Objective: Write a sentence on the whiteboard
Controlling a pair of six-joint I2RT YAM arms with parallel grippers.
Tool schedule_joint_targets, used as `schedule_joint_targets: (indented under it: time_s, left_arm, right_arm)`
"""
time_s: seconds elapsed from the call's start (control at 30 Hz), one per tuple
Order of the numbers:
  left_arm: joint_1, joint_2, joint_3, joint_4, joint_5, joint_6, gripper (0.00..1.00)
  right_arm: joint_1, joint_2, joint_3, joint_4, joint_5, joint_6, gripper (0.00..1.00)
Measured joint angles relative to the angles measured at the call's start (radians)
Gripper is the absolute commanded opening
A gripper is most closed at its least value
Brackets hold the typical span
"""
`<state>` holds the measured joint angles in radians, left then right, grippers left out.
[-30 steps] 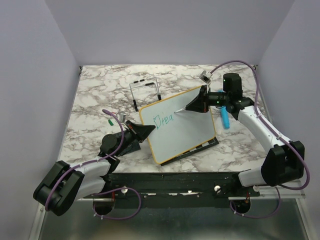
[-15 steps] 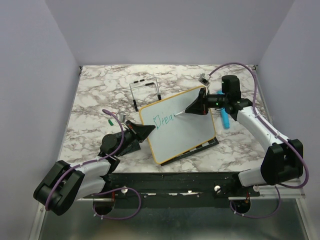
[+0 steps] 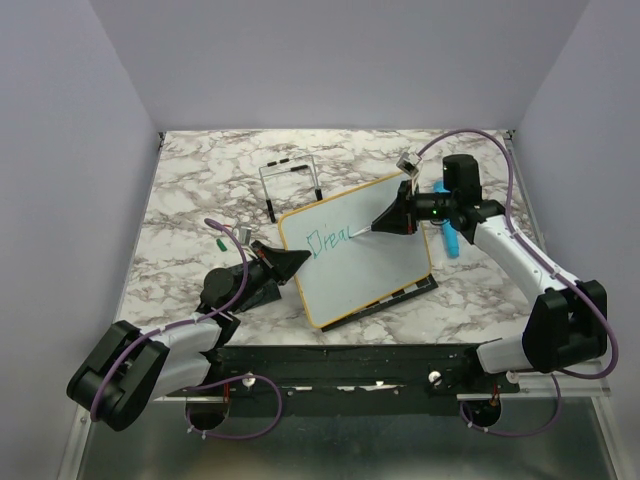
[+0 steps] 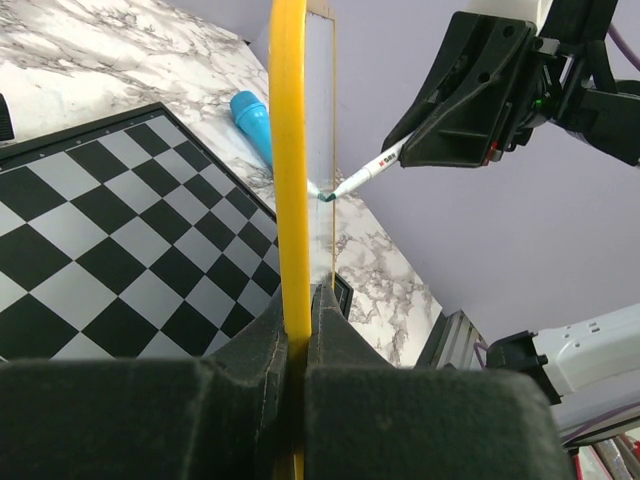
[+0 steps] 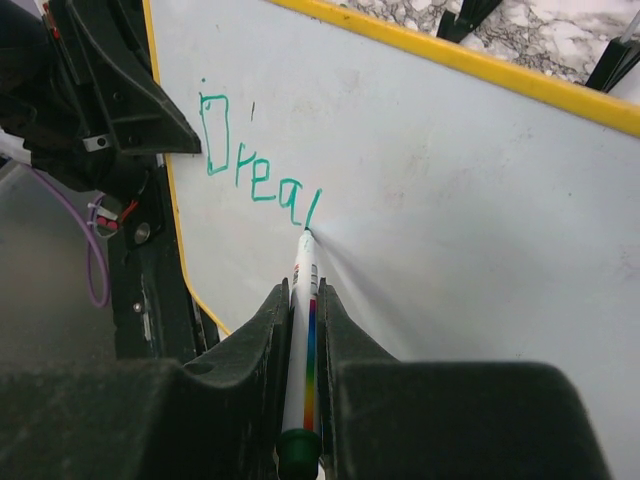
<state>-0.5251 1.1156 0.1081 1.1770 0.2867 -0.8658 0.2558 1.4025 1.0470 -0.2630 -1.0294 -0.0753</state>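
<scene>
Marble-look tabletop (image 3: pixel 200 170) w/ lilac walls (image 3: pixel 330 60); L gripper (image 3: pixel 298 260) tight on whiteboard (image 3: pixel 370 270) edge, R gripper (image 3: pixel 385 218) tight on marker (image 5: pixel 303 285).

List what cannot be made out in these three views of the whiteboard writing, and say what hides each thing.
Left wrist view: the whiteboard stands edge-on, so its writing face is hidden.
Top view: the chessboard lies mostly under the whiteboard; only a strip shows.
Right wrist view: the whiteboard runs off the right and bottom edges.
</scene>
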Motion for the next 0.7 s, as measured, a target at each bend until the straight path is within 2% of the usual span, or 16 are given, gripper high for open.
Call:
schedule_joint_targets:
  time_s: [0.7]
  left_arm:
    - [0.000,0.000,0.000,0.000,0.002,0.001,0.00]
  right_arm:
    - [-0.028,0.018,0.061,0.007,0.017,0.023,0.01]
